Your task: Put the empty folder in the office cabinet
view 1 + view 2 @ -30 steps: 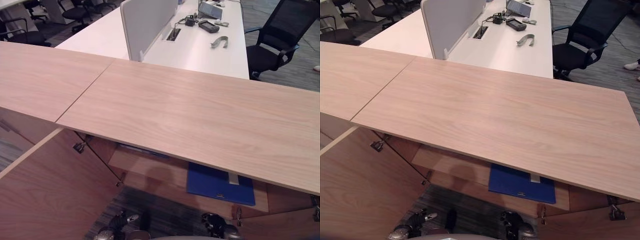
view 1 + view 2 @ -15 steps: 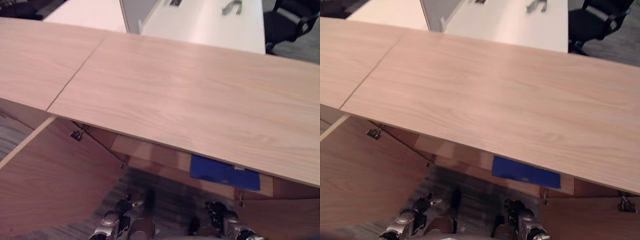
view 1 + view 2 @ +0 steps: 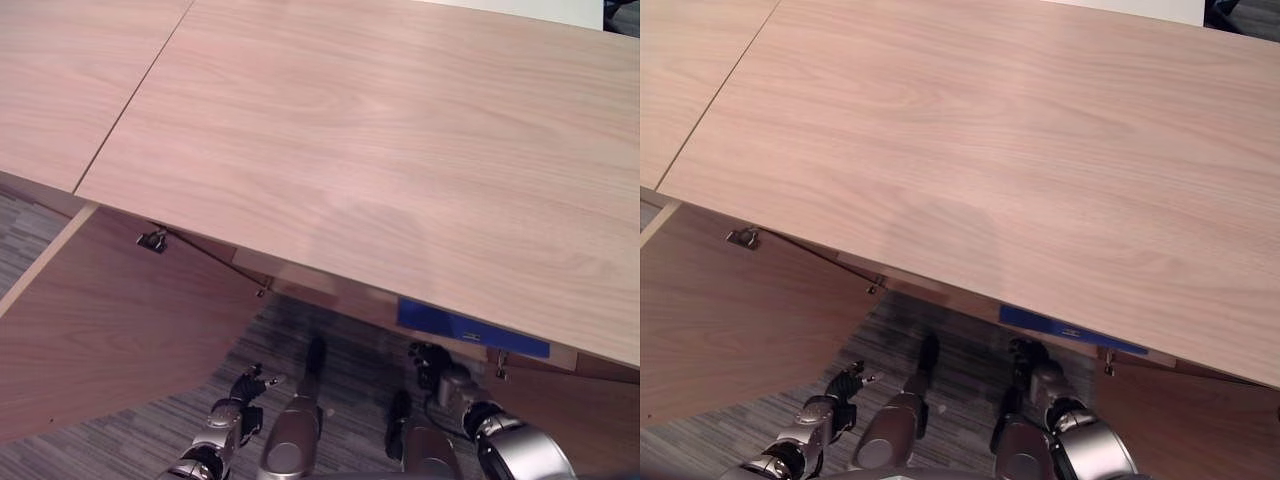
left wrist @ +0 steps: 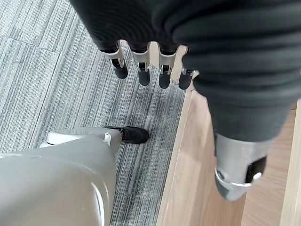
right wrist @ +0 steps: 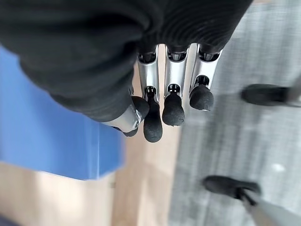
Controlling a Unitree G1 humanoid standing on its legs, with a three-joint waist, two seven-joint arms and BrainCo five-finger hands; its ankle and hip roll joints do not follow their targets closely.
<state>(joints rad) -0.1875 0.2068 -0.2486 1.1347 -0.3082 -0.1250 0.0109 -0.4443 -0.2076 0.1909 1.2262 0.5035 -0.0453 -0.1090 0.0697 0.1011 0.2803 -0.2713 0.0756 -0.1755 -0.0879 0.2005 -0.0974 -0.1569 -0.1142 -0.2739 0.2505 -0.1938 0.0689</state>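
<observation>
The blue folder (image 3: 471, 329) lies flat on the shelf inside the wooden office cabinet (image 3: 380, 150), with just its front edge showing under the cabinet top. My right hand (image 3: 441, 371) hangs in front of the shelf, just before the left part of the folder's front edge, with relaxed fingers (image 5: 172, 104) that hold nothing. The folder (image 5: 47, 127) lies beside that hand on the shelf board. My left hand (image 3: 239, 397) hangs low over the carpet in front of the open left door. Its fingers (image 4: 142, 67) are straight and empty.
The cabinet's left door (image 3: 100, 320) stands wide open and reaches out toward me, with a hinge (image 3: 153, 240) at its top. The right door (image 3: 570, 405) is open too. Grey carpet (image 3: 320, 350) lies between the doors.
The camera has tilted down: the desks and chair have mostly left the picture, and less of the folder shows under the top. Both hands now show higher in the picture.
</observation>
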